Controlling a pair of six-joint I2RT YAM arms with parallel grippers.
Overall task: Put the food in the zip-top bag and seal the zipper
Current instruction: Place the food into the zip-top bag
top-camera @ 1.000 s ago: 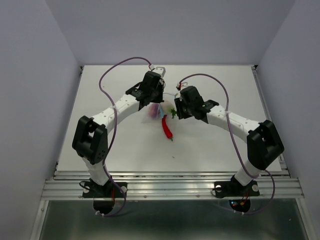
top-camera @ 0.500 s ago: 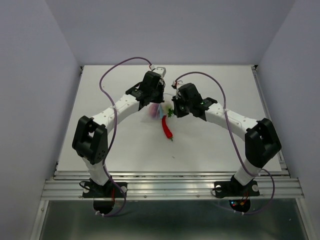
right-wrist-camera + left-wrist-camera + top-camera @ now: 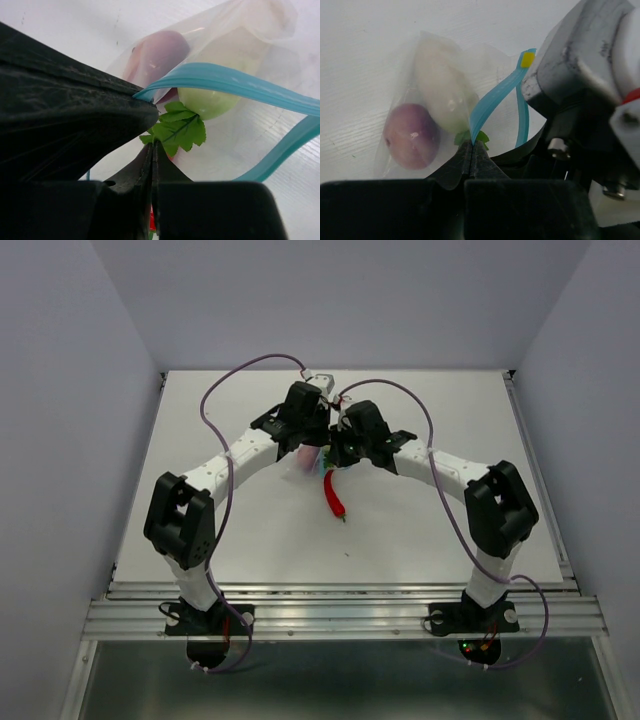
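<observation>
The clear zip-top bag (image 3: pixel 402 107) lies on the white table with the purplish-pink ball (image 3: pixel 411 136) and the white egg-shaped vegetable (image 3: pixel 441 85) inside. My left gripper (image 3: pixel 472 145) is shut on the light-blue zipper (image 3: pixel 492 97), lifting one strip. The zipper (image 3: pixel 225 79) gapes open. My right gripper (image 3: pixel 153 145) is shut at the bag's mouth, its tips pinching the edge of the green leaf (image 3: pixel 179 129). From above, both grippers (image 3: pixel 312 445) (image 3: pixel 335 452) meet over the bag (image 3: pixel 298 470). The red chili (image 3: pixel 333 495) lies outside on the table, just nearer than the bag.
The white table (image 3: pixel 440 530) has a metal rail along its near edge (image 3: pixel 340 615). Purple cables (image 3: pixel 215 390) loop above both arms. Grey walls stand close on the left, right and back.
My right gripper has moved left to the bag's mouth and shut there. The left gripper has held still on the zipper.
</observation>
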